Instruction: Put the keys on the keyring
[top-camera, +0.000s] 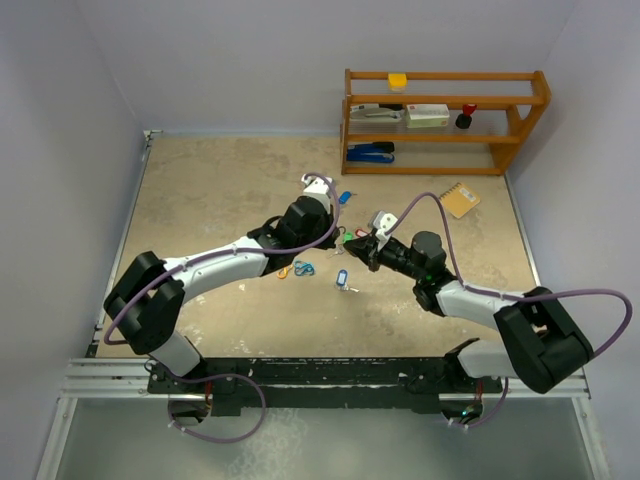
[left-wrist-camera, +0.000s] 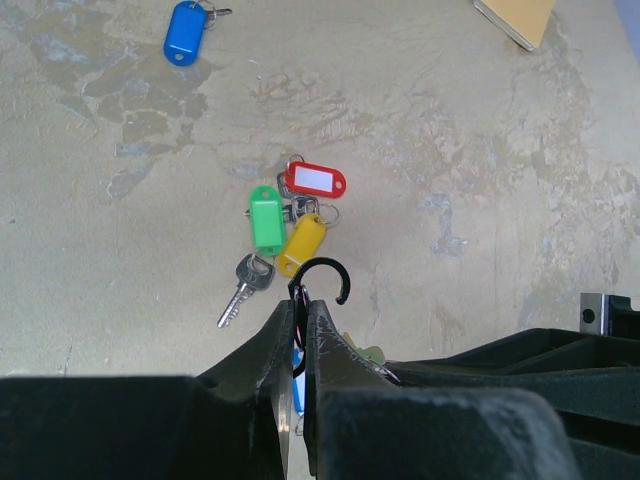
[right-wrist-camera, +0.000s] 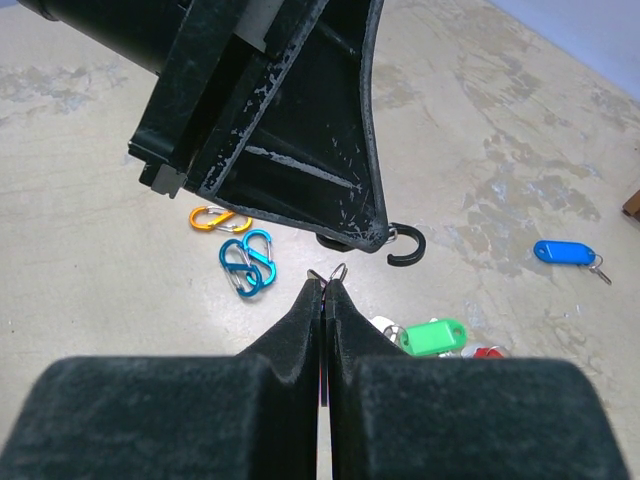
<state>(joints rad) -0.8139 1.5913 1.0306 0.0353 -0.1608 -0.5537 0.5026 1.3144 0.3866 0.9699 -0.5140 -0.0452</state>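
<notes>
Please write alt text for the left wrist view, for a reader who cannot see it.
The shut left gripper pinches a black open keyring over a beige table. Just beyond it lie clustered keys with green, yellow and red tags; a blue-tagged key lies apart at the upper left.

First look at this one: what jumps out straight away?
At centre, the left end effector pinches an open black keyring beside the right end effector, shut on a small metal loop. Red, green and yellow tagged keys lie clustered close by.
</notes>
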